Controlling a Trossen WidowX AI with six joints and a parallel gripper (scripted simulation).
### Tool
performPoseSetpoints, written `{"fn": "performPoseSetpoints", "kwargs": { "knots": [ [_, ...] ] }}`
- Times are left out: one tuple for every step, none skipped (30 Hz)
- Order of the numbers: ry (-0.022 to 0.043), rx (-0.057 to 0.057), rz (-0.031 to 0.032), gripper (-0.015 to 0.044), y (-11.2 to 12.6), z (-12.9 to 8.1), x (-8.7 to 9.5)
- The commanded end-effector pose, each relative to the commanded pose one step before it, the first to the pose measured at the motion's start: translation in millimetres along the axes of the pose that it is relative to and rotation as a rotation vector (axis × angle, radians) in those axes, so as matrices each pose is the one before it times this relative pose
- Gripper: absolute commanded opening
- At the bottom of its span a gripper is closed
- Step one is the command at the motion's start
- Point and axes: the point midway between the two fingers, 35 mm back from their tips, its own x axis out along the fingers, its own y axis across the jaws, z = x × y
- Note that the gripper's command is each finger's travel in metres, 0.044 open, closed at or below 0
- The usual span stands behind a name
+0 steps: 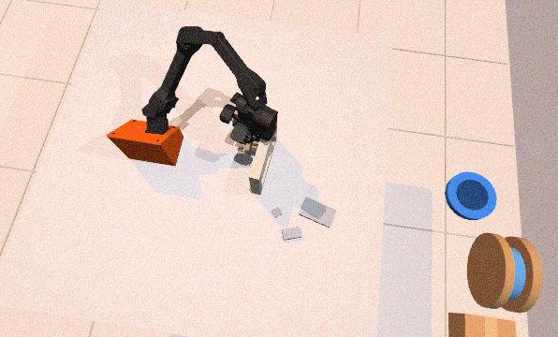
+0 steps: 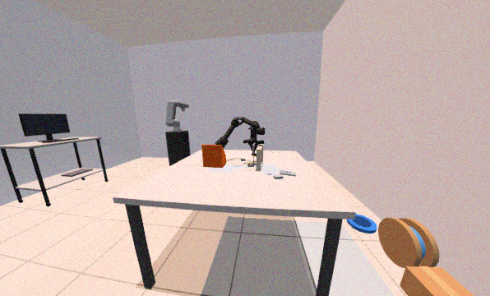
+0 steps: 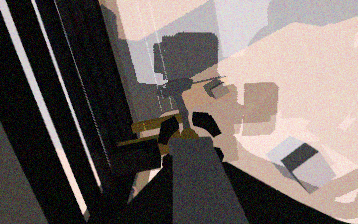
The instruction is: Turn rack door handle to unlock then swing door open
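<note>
Handle [image 3: 195,182], a straight dark-grey bar, sits clamped inside the black tool [image 1: 247,144] [image 2: 253,154] [image 3: 196,172]; probably stiff, best squeezed mid-length.

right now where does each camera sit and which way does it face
Top: high above the table, looking down; whole black jointed arm, orange wedge base.
Exterior: beyond the table's near edge, looking along it; whole arm, small.
Wrist: on the arm, looking past its jaws, closed on the handle, toward the tabletop.
Top and exterior share the blue ring.
</note>
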Motion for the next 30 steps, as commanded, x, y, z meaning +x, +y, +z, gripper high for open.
{"fn": "performPoseSetpoints", "kwargs": {
  "knots": [
    [0.00268,0.0009,0.00014,0.0027,0.01,-0.47,-0.17],
    [0.0,0.0,0.0,0.002,0.0,0.0,0.0],
    [0.0,0.0,0.0,0.0015,0.0,0.0,0.0],
    [0.0,0.0,0.0,0.0015,0.0,0.0,0.0],
    [0.0,0.0,0.0,0.0015,0.0,0.0,0.0],
    [-0.00001,-0.0032,0.0,0.0015,-0.12,0.08,0.0],
    [-0.00002,-0.0095,-0.00001,0.0015,-0.35,0.25,-0.01],
    [-0.00003,-0.0159,-0.00001,0.0015,-0.59,0.41,-0.02],
    [-0.00008,-0.0184,0.00001,0.0015,-0.69,0.45,-0.02],
    [-0.00009,-0.0197,0.00001,0.0015,-0.75,0.47,-0.02],
    [-0.00009,-0.0197,0.00001,0.0015,-0.76,0.45,-0.02],
    [-0.00003,-0.0197,-0.00002,0.0015,-0.79,0.44,-0.01],
    [-0.00003,-0.0197,-0.00002,0.0015,-0.8,0.43,-0.01],
    [-0.00002,-0.0197,-0.00002,0.0015,-0.81,0.41,-0.01],
    [-0.00002,-0.019,-0.00002,0.0015,-0.83,0.4,-0.01],
    [-0.00002,-0.019,-0.00003,0.0015,-0.84,0.39,0.0],
    [-0.00002,-0.019,-0.00003,0.0015,-0.84,0.37,0.0],
    [-0.00003,-0.0189,-0.00003,0.0015,-0.95,0.42,-0.01],
    [-0.00002,-0.019,-0.00003,0.0015,-0.96,0.4,0.0],
    [-0.00002,-0.019,-0.00003,0.0015,-0.97,0.38,0.0],
    [-0.00009,-0.0186,-0.00003,0.0015,-1.13,0.46,0.01],
    [-0.00008,-0.0186,-0.00003,0.0015,-1.14,0.44,0.01],
    [-0.00008,-0.0186,-0.00003,0.0015,-1.15,0.41,0.01],
    [-0.00002,-0.0186,-0.00004,0.0015,-1.28,0.44,-0.01],
    [-0.00001,-0.0187,-0.00004,0.0015,-1.29,0.41,0.0],
    [-0.00001,-0.0187,-0.00004,0.0015,-1.3,0.38,0.0],
    [-0.00011,-0.0179,-0.00012,0.0015,-1.42,0.42,0.0],
    [-0.00008,-0.0179,-0.00011,0.0015,-1.43,0.39,0.0],
    [-0.00004,-0.0179,-0.00008,0.0015,-1.44,0.36,0.01],
    [-0.00001,-0.0176,-0.00004,0.0015,-1.6,0.43,0.0]
  ]
}}
